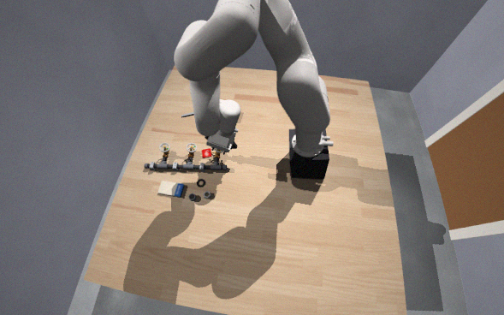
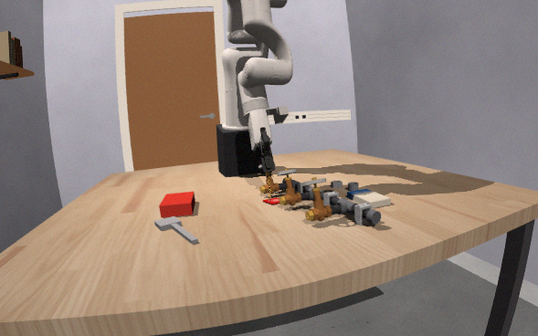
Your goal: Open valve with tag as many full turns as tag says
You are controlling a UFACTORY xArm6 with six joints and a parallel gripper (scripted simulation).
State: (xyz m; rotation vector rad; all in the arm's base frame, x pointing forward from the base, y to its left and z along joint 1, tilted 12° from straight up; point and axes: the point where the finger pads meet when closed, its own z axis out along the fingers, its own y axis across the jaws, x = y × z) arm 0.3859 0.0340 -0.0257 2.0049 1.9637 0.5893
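Note:
Three brass valves stand in a row on a grey pipe [image 1: 186,167]. The left valve [image 1: 164,151] and the middle valve [image 1: 191,151] show their round handwheels free. A red tag [image 1: 206,152] lies beside the right valve [image 1: 216,159]; it also shows in the exterior view [image 2: 271,200] on the table by that valve [image 2: 269,185]. My gripper [image 1: 220,147] points down onto this valve and is shut on its handwheel, which the fingers [image 2: 268,170] hide. The number on the tag is too small to read.
A white and blue block [image 1: 172,188], a black ring [image 1: 200,186] and two small grey cylinders [image 1: 199,196] lie in front of the pipe. A red box [image 2: 177,204] and a grey hammer-like tool [image 2: 176,227] lie behind the valves. The black robot base [image 1: 309,163] stands to the right.

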